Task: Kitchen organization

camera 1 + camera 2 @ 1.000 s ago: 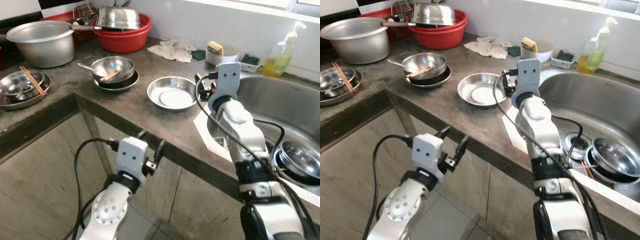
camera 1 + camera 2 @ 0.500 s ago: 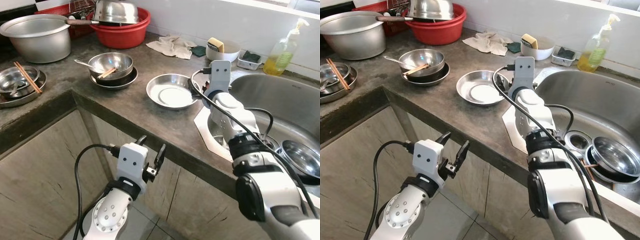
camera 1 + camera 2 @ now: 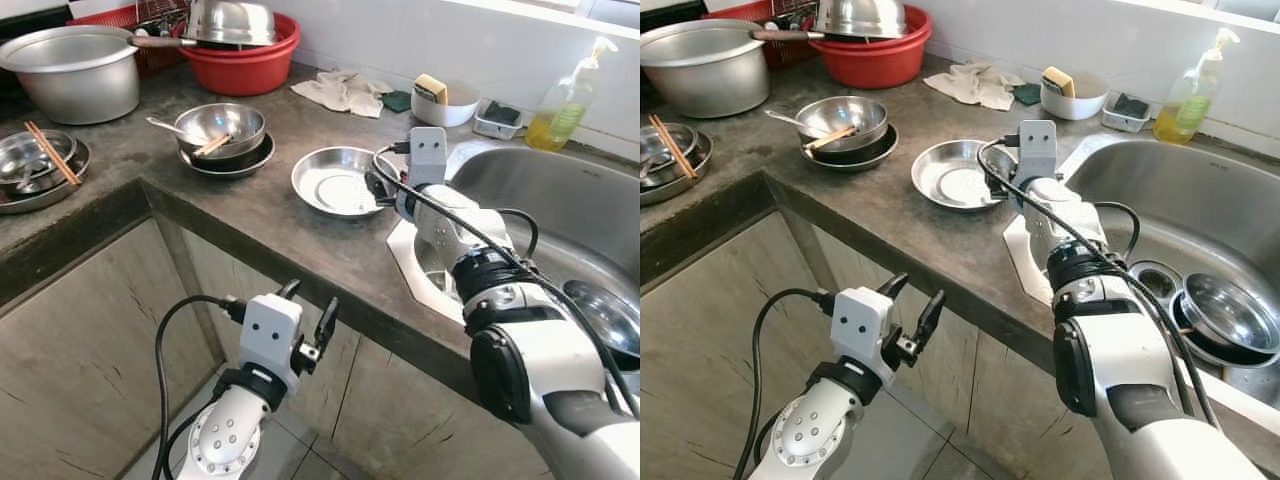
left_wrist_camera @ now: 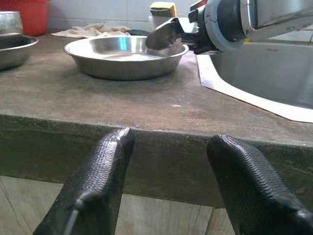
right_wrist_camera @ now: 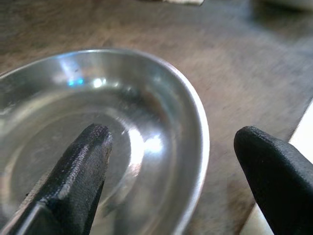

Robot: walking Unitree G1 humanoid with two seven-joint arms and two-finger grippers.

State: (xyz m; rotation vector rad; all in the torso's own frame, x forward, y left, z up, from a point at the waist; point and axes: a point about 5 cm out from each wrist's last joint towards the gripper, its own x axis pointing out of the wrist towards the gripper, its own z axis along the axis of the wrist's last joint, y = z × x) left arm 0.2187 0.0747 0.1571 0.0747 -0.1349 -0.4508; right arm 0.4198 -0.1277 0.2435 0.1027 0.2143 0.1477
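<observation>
i am looking down at a dark grey stone kitchen counter that runs around a corner, with pale wooden cabinet fronts below it; a large stainless steel sink basin is set into the counter on the right, and a round steel bowl lies in the bottom of it; at the back left stands a big aluminium cooking pot, and beside it a red plastic basin holding an upturned steel bowl; nearer the corner a steel bowl with a spoon and a wooden chopstick in it sits on a dark plate, and a stack of steel dishes with brown chopsticks across them sits at the far left; a crumpled whitish cloth, a white bowl holding a yellow sponge and a bottle of yellow dish soap line the back wall.

my right gripper is at the shallow round steel plate, which lies flat on the counter just beside the sink; its two black fingers are spread apart, one over the inside of the plate and one outside, with the rim between them, not yet closed on it; my left gripper hangs low in front of the counter edge, fingers apart, holding nothing.
</observation>
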